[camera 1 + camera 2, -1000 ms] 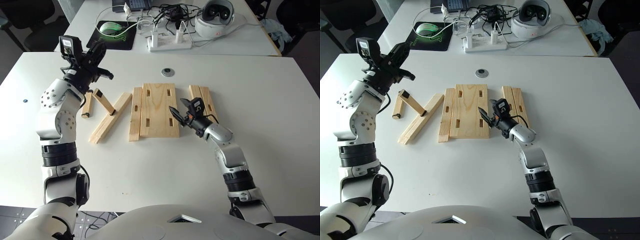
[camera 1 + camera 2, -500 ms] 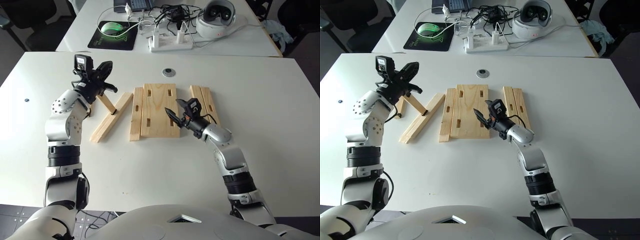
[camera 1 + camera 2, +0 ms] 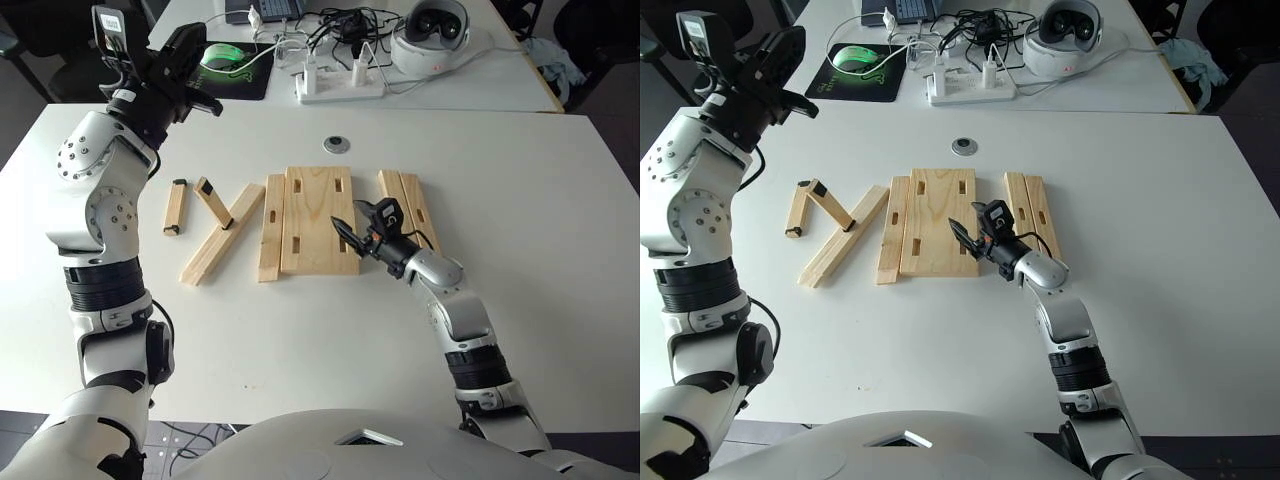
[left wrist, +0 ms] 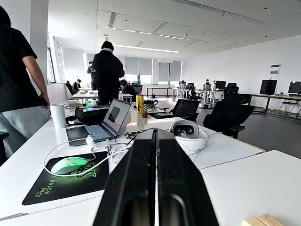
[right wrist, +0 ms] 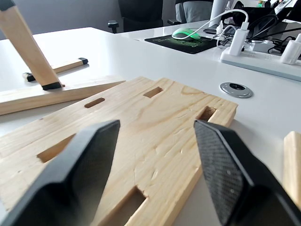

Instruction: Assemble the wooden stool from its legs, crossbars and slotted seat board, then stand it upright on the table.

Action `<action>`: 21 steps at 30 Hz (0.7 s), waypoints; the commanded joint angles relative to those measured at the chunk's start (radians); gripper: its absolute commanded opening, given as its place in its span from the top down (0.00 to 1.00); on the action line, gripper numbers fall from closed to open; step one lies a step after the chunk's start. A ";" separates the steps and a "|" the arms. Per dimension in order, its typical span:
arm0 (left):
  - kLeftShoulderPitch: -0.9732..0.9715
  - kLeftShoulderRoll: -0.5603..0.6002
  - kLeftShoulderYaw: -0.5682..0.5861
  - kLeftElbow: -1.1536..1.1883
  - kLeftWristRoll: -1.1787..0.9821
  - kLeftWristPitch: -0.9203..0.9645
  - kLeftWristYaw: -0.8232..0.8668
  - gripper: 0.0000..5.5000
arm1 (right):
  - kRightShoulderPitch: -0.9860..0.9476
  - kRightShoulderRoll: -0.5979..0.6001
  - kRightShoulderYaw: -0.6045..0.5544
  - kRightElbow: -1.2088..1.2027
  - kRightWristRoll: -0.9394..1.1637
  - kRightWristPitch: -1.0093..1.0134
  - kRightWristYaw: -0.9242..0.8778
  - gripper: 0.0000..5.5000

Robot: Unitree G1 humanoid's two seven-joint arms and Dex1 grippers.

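One slotted seat board [image 3: 318, 218] lies flat mid-table, its near right corner just beneath the right gripper [image 3: 358, 232] (fingers spread apart). Left gripper [image 4: 155, 141], fingers together, is raised high over the table [image 3: 520, 200], far-left side.

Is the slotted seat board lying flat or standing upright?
Flat: the seat board lies on the table, its slots facing up.

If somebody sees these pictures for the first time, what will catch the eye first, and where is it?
First comes the pale slotted seat board, lying flat in the middle of the white table, with loose wooden bars scattered to its left. The right pincer hovers open at the board's near right edge. The left pincer is raised high over the far left part of the table, away from all the wood.
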 commanded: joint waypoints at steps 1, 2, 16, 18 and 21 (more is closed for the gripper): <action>0.122 0.002 -0.075 0.088 0.028 0.067 -0.042 1.00 | 0.006 -0.005 0.009 -0.024 0.000 0.014 0.007 0.47; 0.152 0.011 -0.114 0.124 0.041 0.087 -0.072 1.00 | 0.004 -0.005 0.012 -0.028 0.001 0.017 0.009 0.47; 0.028 -0.003 -0.093 0.209 0.073 -0.021 -0.078 1.00 | 0.014 0.006 0.014 -0.045 0.004 0.028 0.001 0.47; -0.008 0.001 -0.066 0.165 0.062 -0.017 -0.056 1.00 | 0.009 0.008 0.012 -0.040 0.004 0.026 0.001 0.47; -0.049 0.019 -0.030 0.106 0.050 0.001 -0.036 1.00 | 0.007 0.008 0.007 -0.034 0.002 0.023 0.001 0.47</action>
